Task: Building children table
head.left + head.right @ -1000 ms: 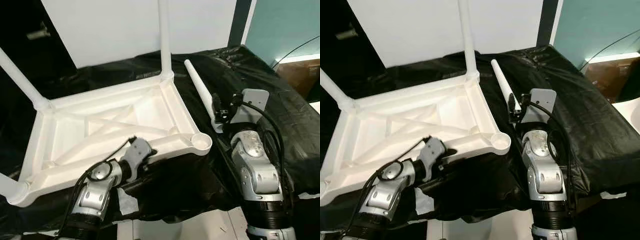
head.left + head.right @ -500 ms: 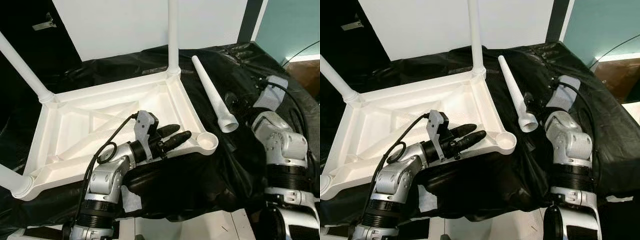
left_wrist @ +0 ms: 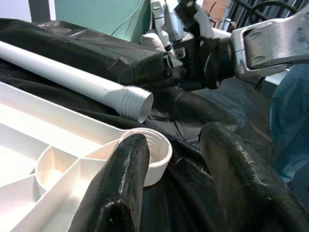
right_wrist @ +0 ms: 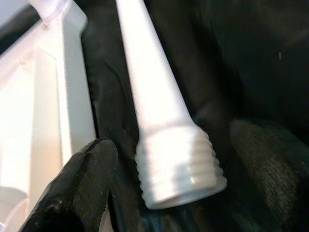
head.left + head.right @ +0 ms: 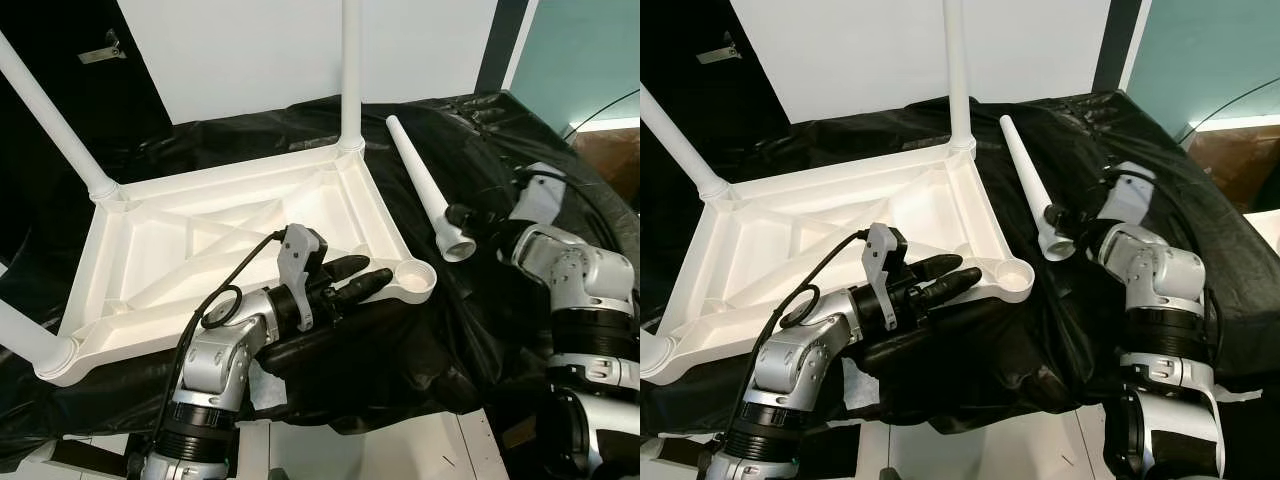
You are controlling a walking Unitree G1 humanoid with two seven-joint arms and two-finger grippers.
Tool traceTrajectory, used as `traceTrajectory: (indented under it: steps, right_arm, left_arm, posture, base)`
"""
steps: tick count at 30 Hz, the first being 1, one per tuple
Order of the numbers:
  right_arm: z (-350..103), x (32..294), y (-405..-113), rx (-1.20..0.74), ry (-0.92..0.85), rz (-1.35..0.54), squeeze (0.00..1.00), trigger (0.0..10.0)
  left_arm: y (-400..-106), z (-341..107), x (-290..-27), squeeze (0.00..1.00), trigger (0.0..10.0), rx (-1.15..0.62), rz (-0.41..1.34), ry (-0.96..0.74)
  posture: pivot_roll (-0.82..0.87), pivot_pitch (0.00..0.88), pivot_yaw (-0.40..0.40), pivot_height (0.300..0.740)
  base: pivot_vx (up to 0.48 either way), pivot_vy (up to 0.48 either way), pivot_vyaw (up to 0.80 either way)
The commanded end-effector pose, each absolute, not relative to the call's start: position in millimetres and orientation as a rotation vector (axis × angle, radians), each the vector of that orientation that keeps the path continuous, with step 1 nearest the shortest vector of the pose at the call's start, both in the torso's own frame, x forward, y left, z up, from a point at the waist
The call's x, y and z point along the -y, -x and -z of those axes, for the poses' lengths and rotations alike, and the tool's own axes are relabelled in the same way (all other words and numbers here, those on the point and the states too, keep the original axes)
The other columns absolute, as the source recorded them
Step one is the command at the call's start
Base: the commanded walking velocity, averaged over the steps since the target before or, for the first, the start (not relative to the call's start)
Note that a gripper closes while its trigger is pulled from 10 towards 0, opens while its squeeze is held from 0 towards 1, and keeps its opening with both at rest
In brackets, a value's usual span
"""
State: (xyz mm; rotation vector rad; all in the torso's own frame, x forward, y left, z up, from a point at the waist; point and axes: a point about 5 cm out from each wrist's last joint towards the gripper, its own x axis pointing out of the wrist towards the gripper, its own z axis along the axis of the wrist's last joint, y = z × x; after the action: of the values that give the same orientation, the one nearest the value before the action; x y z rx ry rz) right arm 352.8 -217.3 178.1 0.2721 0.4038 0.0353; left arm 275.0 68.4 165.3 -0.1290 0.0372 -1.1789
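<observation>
Three legs stand in the upturned table (image 5: 230,230); the fourth leg (image 5: 425,190) lies loose at the empty socket's (image 5: 414,279) one o'clock, between the right hand's (image 4: 159,159) spread fingers, ungripped. The left hand (image 5: 350,283) is released beside the socket.

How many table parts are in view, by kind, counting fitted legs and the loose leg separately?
Upturned white tabletop: 1
Legs fitted in corner sockets: 3
Loose leg lying on the black cover: 1
Empty corner socket: 1
Total: 5 parts, with 1 socket open.

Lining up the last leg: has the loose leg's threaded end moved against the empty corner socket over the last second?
No. The loose leg has its threaded end toward the robot, still right of the empty corner socket.
</observation>
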Motion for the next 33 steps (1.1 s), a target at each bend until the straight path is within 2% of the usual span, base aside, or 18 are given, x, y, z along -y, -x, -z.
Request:
traceTrajectory:
  steps: [1,12,13,14,15,16,17,33]
  right_arm:
    - [-173.7,217.7,-356.4,-0.440,-0.291,-0.033,0.00,10.0]
    - [-169.5,216.3,-367.3,-0.464,-0.249,-0.039,0.00,10.0]
    - [-168.0,214.9,-367.9,-0.465,-0.243,-0.042,0.00,8.0]
    - [-168.0,214.9,-367.9,-0.465,-0.243,-0.042,0.00,8.0]
    - [-166.0,213.9,-368.2,-0.467,-0.238,-0.045,0.00,2.4]
    - [-166.0,213.9,-368.2,-0.467,-0.238,-0.045,0.00,2.4]
    - [-163.2,212.7,-367.8,-0.474,-0.248,-0.050,0.00,0.0]
    - [-139.2,198.8,-363.2,-0.520,-0.393,-0.033,0.00,0.0]
  left_arm:
    - [-274.9,-163.2,-71.3,0.00,10.0,-0.050,1.156,0.114]
    - [-272.8,-160.0,-69.9,0.00,10.0,-0.061,1.139,0.088]
    - [-272.6,-159.8,-69.6,0.00,10.0,-0.062,1.134,0.086]
    - [-272.6,-159.8,-69.6,0.00,10.0,-0.062,1.134,0.086]
    - [-272.3,-159.4,-69.4,0.00,10.0,-0.062,1.131,0.083]
    - [-272.3,-159.4,-69.4,0.00,10.0,-0.062,1.131,0.083]
    - [-271.9,-158.8,-69.3,0.00,10.0,-0.063,1.129,0.080]
    - [-272.2,-158.5,-66.3,0.00,10.0,-0.070,1.153,0.060]
  posture:
    - [-0.10,0.035,0.046,0.740]
    - [-0.08,0.034,0.040,0.740]
    - [-0.08,0.033,0.039,0.740]
    - [-0.08,0.033,0.039,0.740]
    - [-0.08,0.032,0.039,0.740]
    - [-0.08,0.032,0.039,0.740]
    - [-0.08,0.032,0.040,0.740]
    - [-0.10,0.034,0.056,0.740]
  base:
    - [0.000,0.000,0.00]
    - [0.000,0.000,0.00]
    - [0.000,0.000,0.00]
    - [0.000,0.000,0.00]
    - [0.000,0.000,0.00]
    - [0.000,0.000,0.00]
    - [0.000,0.000,0.00]
    - [0.000,0.000,0.00]
